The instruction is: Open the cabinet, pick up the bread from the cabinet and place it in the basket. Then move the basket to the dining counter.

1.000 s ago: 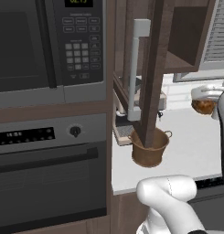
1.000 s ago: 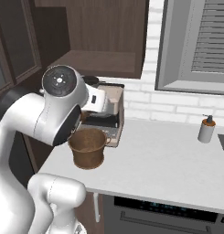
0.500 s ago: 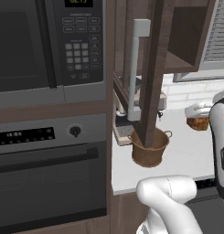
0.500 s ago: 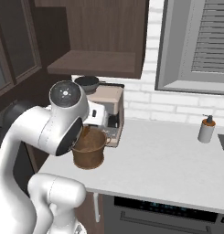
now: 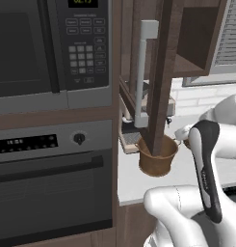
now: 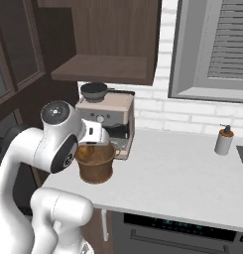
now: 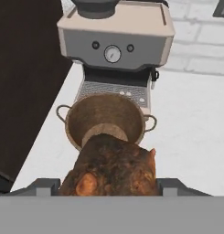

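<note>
My gripper is shut on the bread, a golden-brown lump filling the bottom of the hand view. The round brown basket stands just beyond and below the bread, on the white worktop in front of the coffee machine. In the right base view the hand hovers over the basket's rim. The left base view has the basket behind the cabinet's open door, whose grey bar handle faces left. The open cabinet hangs above. The dining counter is out of view.
A coffee machine stands right behind the basket. A soap dispenser sits at the far right of the worktop, below a window. A microwave and an oven fill the wall to the left of the open door.
The arm has swung left and down from the cabinet with the bread in its grip, bringing it over the basket. The basket and door have not moved.
</note>
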Motion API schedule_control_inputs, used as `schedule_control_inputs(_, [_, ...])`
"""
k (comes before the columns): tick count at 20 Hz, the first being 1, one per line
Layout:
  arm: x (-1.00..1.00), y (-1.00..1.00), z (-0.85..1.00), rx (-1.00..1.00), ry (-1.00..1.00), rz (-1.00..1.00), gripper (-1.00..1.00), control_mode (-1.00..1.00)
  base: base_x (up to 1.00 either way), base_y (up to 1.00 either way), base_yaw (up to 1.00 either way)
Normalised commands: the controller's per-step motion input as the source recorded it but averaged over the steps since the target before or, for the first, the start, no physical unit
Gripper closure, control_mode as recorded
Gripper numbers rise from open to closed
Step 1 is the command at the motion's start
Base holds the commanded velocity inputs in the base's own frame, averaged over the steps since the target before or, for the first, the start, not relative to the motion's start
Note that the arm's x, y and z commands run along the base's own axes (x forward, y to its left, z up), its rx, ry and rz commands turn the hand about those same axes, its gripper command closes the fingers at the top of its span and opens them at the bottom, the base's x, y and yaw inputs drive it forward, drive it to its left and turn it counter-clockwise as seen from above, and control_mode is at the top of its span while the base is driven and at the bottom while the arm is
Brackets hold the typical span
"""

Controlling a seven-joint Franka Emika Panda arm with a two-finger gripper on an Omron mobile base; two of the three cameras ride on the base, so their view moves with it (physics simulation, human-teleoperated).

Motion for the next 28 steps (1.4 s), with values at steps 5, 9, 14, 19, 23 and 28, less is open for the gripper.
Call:
schedule_control_inputs(5, [0.53,0.00,-0.33,-0.06,0.14,0.06,1.00,-1.00,0.00,0.00,0.00])
schedule_control_inputs(9, [0.62,0.03,-0.23,-0.03,0.18,0.13,1.00,-1.00,0.00,0.00,0.00])
schedule_control_inputs(14, [0.56,0.17,-0.24,-0.02,0.09,0.13,1.00,-1.00,0.00,0.00,0.00])
schedule_control_inputs(19, [0.46,0.10,-0.40,0.00,0.03,0.12,1.00,-1.00,0.00,0.00,0.00])
schedule_control_inputs(23, [0.27,0.00,-0.41,0.00,0.04,0.09,1.00,-1.00,0.00,0.00,0.00])
schedule_control_inputs(28, [0.29,0.00,-0.27,0.00,0.09,0.08,1.00,-1.00,0.00,0.00,0.00])
